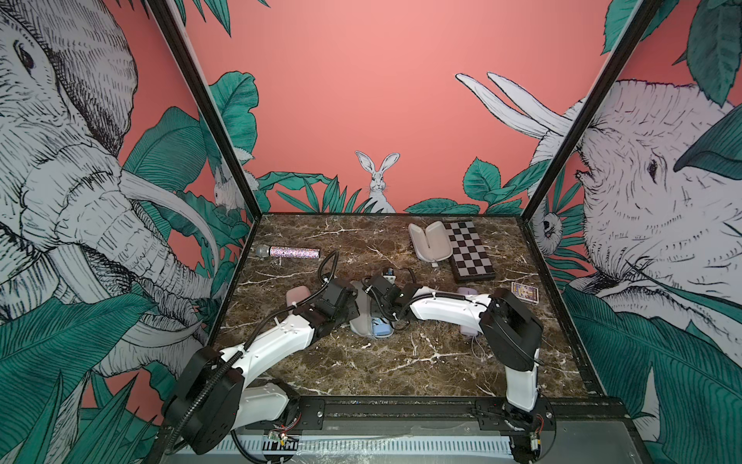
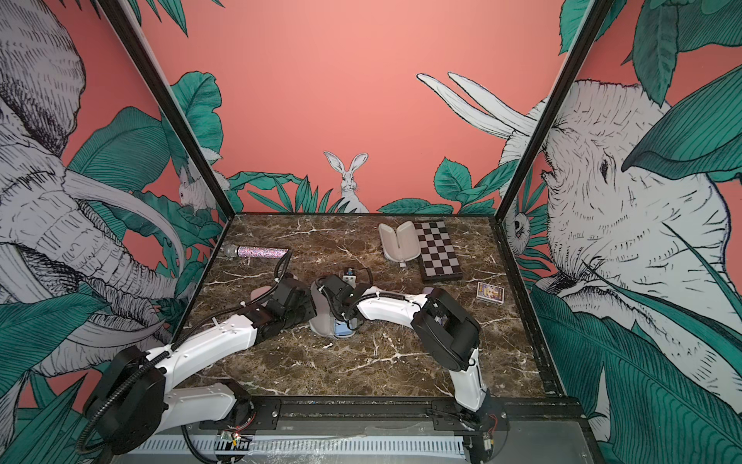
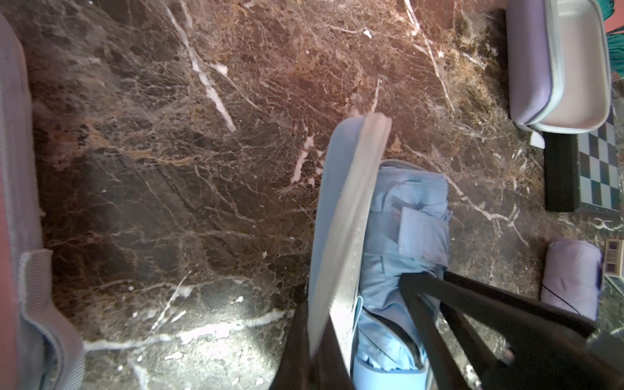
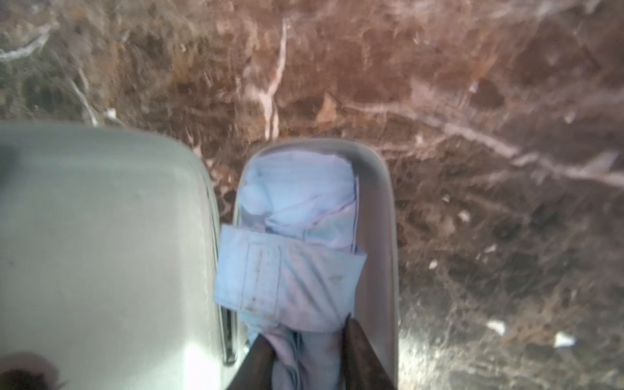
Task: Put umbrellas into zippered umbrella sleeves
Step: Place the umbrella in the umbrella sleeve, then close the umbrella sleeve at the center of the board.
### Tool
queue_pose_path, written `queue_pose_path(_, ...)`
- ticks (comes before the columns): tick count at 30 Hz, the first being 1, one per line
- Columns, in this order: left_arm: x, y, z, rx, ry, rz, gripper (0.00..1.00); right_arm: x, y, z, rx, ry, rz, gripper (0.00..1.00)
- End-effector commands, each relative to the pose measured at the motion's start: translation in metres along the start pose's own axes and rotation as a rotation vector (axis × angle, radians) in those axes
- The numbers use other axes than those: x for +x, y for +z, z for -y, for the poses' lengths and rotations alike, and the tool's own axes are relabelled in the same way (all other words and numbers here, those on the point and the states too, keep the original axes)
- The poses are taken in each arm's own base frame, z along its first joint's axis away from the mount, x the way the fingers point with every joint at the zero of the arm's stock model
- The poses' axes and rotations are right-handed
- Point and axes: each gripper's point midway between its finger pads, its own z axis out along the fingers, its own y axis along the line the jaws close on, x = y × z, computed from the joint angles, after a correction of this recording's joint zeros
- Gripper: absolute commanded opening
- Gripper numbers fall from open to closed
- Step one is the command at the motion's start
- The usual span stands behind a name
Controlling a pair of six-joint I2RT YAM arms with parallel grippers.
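Right wrist view, entry one: blue umbrella (image 4: 297, 253), lying lengthwise in the lower half of the blue sleeve (image 4: 383, 219), wrap-tab uppermost. It is seated there, apparently, so the shell can close over it.

Entry two: right gripper (image 4: 305, 341), jaws spread, one on either side of the umbrella's near end. Whether they press the fabric cannot be told.

Entry three: left gripper (image 3: 315, 337), jaws pressed together on the zip edge of the sleeve's raised half. This likely holds that half up and clear of the umbrella, and steadies the case on the bench (image 1: 401, 361).

Also listed: lilac sleeve (image 1: 429, 241), open at the far side beside the checkered board (image 1: 469, 251), pale lining up, ready to receive. The lilac umbrella (image 3: 570, 277) lies loose on the bench, apart from its sleeve.

Judgement: the blue pair is nearly done, with the zip not yet closed. The lilac pair is yet to be joined.
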Motion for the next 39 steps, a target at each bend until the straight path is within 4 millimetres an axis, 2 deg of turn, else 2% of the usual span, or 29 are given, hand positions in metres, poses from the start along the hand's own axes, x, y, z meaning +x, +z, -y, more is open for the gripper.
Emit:
queue_pose_path(1,-0.002,-0.008,0.01,0.048,-0.009,0.016,0.0,-0.002,-0.014,0.006,-0.019,0.06,-0.028,0.46)
queue_pose_path(2,-0.002,-0.01,0.01,0.048,-0.002,0.016,0.0,-0.009,-0.02,0.005,-0.036,0.064,-0.017,0.48)
queue_pose_path(3,-0.002,-0.011,0.008,0.041,0.009,0.015,0.0,-0.008,-0.023,0.014,-0.03,0.066,-0.022,0.5)
queue_pose_path(7,0.0,-0.016,0.012,0.067,0.053,0.006,0.21,-0.022,-0.045,0.027,-0.073,0.084,-0.009,0.56)
queue_pose_path(12,0.003,-0.017,0.018,0.15,0.068,-0.036,0.57,-0.024,-0.05,0.065,-0.092,0.158,-0.013,0.6)
queue_pose_path(14,0.002,-0.015,0.015,0.205,0.033,-0.072,0.63,-0.023,-0.051,0.078,-0.092,0.171,-0.012,0.61)
queue_pose_path(17,-0.003,-0.019,0.014,0.297,0.003,-0.1,0.66,-0.017,-0.048,0.082,-0.102,0.164,-0.027,0.63)
queue_pose_path(21,-0.012,-0.027,0.026,0.396,0.012,-0.091,0.71,-0.019,-0.047,0.067,-0.196,0.152,-0.023,0.71)
queue_pose_path(24,-0.012,-0.018,0.044,0.499,-0.028,-0.116,0.77,-0.024,-0.047,0.059,-0.26,0.146,-0.014,0.79)
queue_pose_path(28,-0.015,-0.003,0.062,0.577,-0.079,-0.142,0.8,-0.028,-0.043,0.051,-0.38,0.172,-0.028,0.82)
queue_pose_path(30,-0.016,-0.002,0.076,0.598,-0.057,-0.141,0.8,-0.028,-0.045,0.046,-0.426,0.17,-0.03,0.84)
queue_pose_path(32,-0.012,0.003,0.09,0.599,-0.02,-0.155,0.8,-0.028,-0.047,0.041,-0.461,0.142,-0.036,0.89)
queue_pose_path(35,-0.004,0.016,0.095,0.604,-0.028,-0.181,0.76,-0.021,-0.046,0.037,-0.488,0.102,-0.063,0.92)
queue_pose_path(39,-0.002,0.02,0.097,0.625,-0.061,-0.193,0.73,-0.016,-0.04,0.041,-0.491,0.104,-0.078,0.92)
